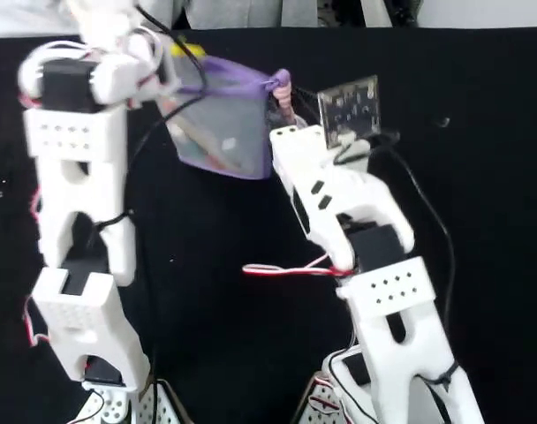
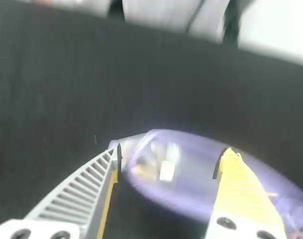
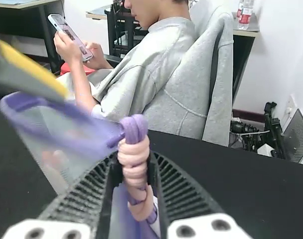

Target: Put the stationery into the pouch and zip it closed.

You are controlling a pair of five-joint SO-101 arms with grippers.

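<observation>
As the pouch hangs between the two arms, right gripper (image 3: pixel 134 160): jaws pressed together on the cord loop, with nothing else between them.
Cord loop (image 3: pixel 133 130): pink and purple, knotted at the pouch's corner and rising straight out of the right gripper's tips. It is probably thin and pliant, giving a sure pinch but little control over the bag's swing.
Pouch (image 1: pixel 223 124): violet and see-through. Its top rim runs from the right gripper's tips across to the left gripper, and the body sags below that rim. Judged soft, light and slightly slick, so it will fold rather than resist.
Stationery (image 2: pixel 164 168): pale and orange pieces inside the pouch, just beyond the left gripper's tips, too blurred to tell their kinds. They are likely the only weight and apt to slide if the pouch tilts.
Left gripper (image 2: pixel 170 152): fingers well apart, with the pouch's end between and beyond them. Whether either finger presses on it cannot be told.
Best hold: the seamed rim beside the zip, presumably the stiffest part. The zip's state is not readable.
Bench (image 1: pixel 480 177): black, beneath both grippers, with the pouch apparently lifted off it.
</observation>
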